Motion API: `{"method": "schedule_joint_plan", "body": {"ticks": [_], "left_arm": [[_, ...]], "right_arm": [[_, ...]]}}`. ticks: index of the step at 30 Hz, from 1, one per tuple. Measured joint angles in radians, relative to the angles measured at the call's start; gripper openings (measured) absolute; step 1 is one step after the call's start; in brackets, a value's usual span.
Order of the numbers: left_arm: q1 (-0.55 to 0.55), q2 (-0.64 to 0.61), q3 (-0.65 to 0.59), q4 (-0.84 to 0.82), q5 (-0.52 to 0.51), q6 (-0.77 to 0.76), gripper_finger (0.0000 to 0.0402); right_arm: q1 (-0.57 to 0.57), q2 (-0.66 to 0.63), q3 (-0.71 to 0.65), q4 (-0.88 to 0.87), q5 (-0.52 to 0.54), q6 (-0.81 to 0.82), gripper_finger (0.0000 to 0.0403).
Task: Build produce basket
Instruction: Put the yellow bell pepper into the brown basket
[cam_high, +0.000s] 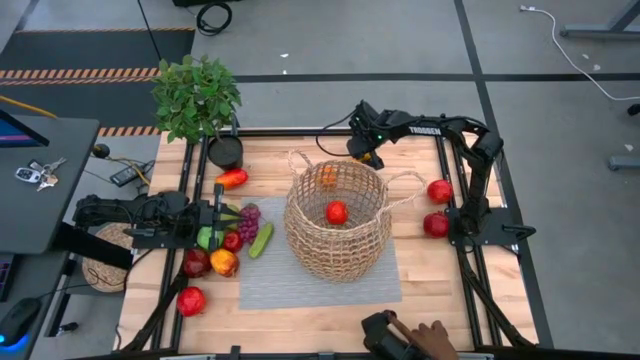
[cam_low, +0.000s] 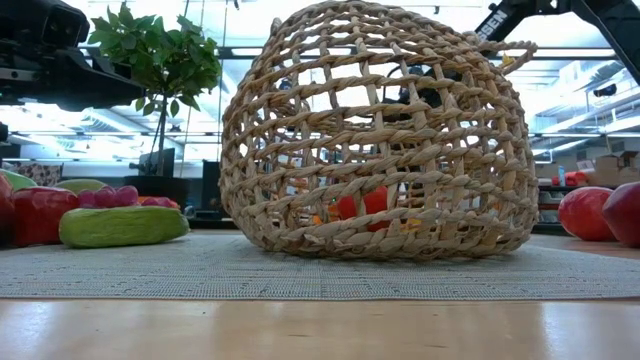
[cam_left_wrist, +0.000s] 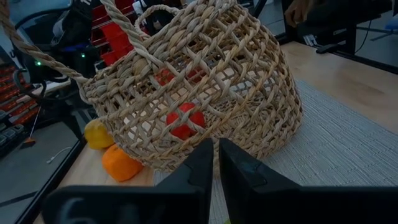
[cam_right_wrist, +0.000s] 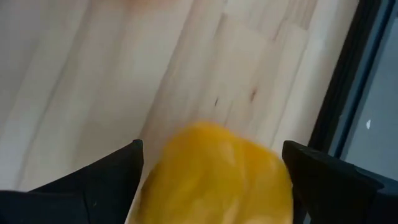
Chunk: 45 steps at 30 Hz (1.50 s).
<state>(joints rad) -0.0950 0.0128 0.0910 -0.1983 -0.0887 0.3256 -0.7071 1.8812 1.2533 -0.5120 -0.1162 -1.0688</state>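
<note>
The basket (cam_high: 337, 230) is seen at the middle of the worktop (cam_high: 450, 290), on a grey woven mat (cam_high: 300, 285), with one red apple (cam_high: 337, 212) inside it. In the low view the weave hides most of that apple, and the basket appears tilted. An orange (cam_high: 328, 177) shows at the basket's far rim from above; whether it lies inside or just behind cannot be told there (the left wrist view places an orange fruit (cam_left_wrist: 120, 163) and a yellow bell pepper on the wood outside the wall).

The right gripper (cam_high: 366, 152) is held low behind the basket, its fingers spread wide on either side of the yellow bell pepper, which is cut off and blurred in its own view; contact cannot be made out.

The left gripper (cam_high: 222, 222) is closed and empty beside a cluster of produce: grapes (cam_high: 249, 215), cucumber (cam_high: 261, 240), pepper (cam_high: 231, 179). Two red fruits (cam_high: 438, 207) lie right of the basket, partly cut off in the low view.
</note>
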Motion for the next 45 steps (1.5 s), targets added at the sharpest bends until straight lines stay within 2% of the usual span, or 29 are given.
{"method": "schedule_joint_plan", "body": {"ticks": [14,19,27,29,33,39,45], "left_arm": [[0.0,0.0,0.0,0.0,0.0,0.0,0.0036],[0.0,0.0,0.0,0.0,0.0,0.0,0.003],[0.0,0.0,0.0,0.0,0.0,0.0,0.0032],[0.0,0.0,0.0,0.0,0.0,0.0,0.0034],[0.0,0.0,0.0,0.0,0.0,0.0,0.0036],[0.0,0.0,0.0,0.0,0.0,0.0,0.003],[0.0,0.0,0.0,0.0,0.0,0.0,0.0029]], "right_arm": [[-0.021,0.0,0.0,-0.015,0.018,0.027,0.034],[-0.02,-0.005,0.008,-0.03,0.011,0.075,0.0312],[0.025,-0.084,0.166,-0.191,-0.026,0.249,0.0305],[0.039,-0.119,0.218,-0.213,-0.049,0.316,0.0305],[0.065,-0.185,0.311,-0.23,-0.16,0.521,0.0306],[0.11,-0.251,0.417,-0.213,-0.294,0.92,0.0307],[0.185,-0.312,0.435,-0.159,-0.331,1.261,0.0307]]}}
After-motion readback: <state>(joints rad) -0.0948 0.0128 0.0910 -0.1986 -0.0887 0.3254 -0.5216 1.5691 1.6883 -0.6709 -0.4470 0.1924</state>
